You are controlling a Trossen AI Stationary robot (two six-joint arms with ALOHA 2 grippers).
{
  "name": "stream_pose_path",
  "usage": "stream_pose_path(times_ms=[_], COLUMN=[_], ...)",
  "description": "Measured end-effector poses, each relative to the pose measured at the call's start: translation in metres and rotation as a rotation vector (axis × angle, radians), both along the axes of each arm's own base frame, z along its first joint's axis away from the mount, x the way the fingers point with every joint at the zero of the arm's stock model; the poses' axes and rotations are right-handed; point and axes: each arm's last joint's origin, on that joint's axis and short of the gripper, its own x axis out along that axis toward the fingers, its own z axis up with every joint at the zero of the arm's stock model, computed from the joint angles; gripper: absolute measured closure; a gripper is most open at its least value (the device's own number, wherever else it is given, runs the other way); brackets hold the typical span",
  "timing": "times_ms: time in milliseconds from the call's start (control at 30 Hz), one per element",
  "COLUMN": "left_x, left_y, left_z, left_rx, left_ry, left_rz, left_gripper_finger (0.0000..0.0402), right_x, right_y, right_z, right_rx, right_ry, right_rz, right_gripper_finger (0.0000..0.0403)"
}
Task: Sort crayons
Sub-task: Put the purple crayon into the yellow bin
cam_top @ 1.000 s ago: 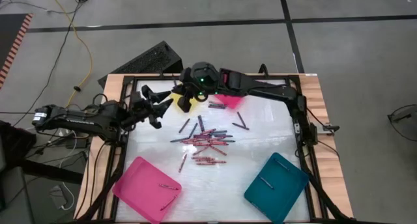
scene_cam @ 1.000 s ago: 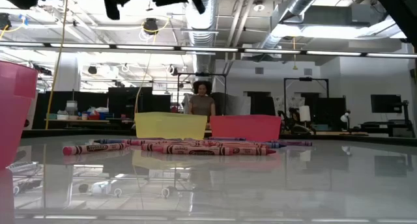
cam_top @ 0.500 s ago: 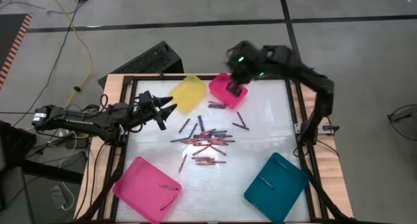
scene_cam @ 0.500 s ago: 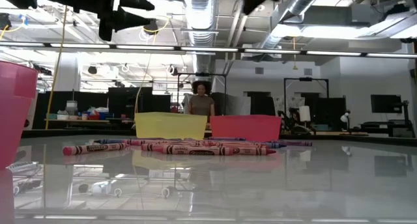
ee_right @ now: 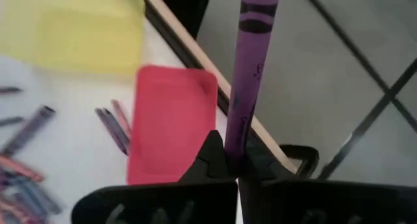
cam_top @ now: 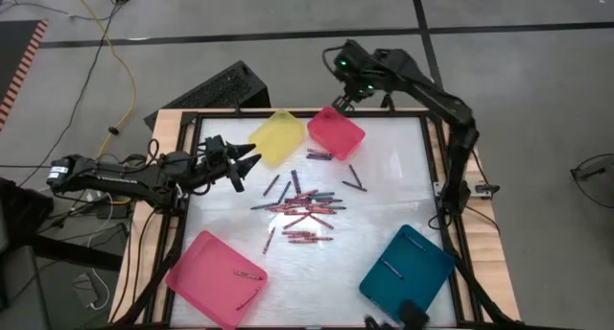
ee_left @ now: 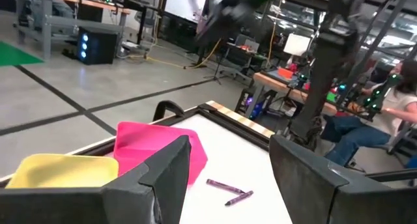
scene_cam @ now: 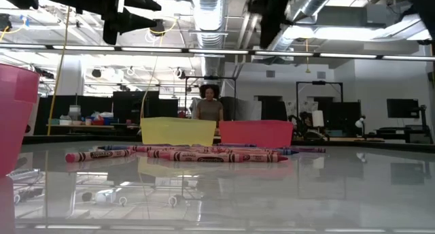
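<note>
One purple crayon (ee_right: 251, 81) pinched in right claw (ee_right: 234, 160), tip cut off; left claw (ee_left: 225, 165) wide, seemingly empty.

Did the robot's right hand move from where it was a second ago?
Yes. The right hand swung away from above the yellow tray, across to the small pink tray's far edge, gripping a purple crayon.

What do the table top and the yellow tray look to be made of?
Table top: a smooth, glossy white sheet, likely laminate or coated board; in the low view it mirrors the crayons and ceiling lights. Yellow tray: probably thin moulded plastic with a matte, even colour and rounded corners; the material itself cannot be confirmed.
</note>
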Motion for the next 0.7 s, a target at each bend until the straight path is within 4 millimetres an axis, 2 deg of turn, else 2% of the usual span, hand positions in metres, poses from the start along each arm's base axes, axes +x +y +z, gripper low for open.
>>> stream_pose_path(times_ms=[200, 300, 367, 567, 700], left_x=[0.001, 0.001, 0.001, -0.001, -0.001], left_y=[-0.001, -0.002, -0.003, -0.003, -0.002], left_z=[0.0, 0.0, -0.001, -0.002, -0.003], left_rx=[-0.012, -0.029, -0.041, -0.05, -0.073], left_ry=[-0.009, -0.016, -0.013, 0.001, 0.007], left_rz=[-0.055, -0.089, -0.104, -0.101, -0.093], left_gripper_finger=[0.0203, 0.0203, 0.0203, 0.0203, 0.0203], right_x=[0.021, 0.03, 0.041, 0.091, 0.132], right_y=[-0.044, -0.058, -0.062, -0.054, -0.042], right_z=[-0.046, -0.059, -0.063, -0.068, -0.094], right_rx=[0.139, 0.162, 0.174, 0.093, 0.065], right_ry=[0.025, -0.004, -0.087, -0.309, -0.355], right_rz=[0.017, 0.03, 0.075, 0.224, 0.299], right_gripper_finger=[0.0398, 0.0398, 0.0398, 0.0398, 0.0398])
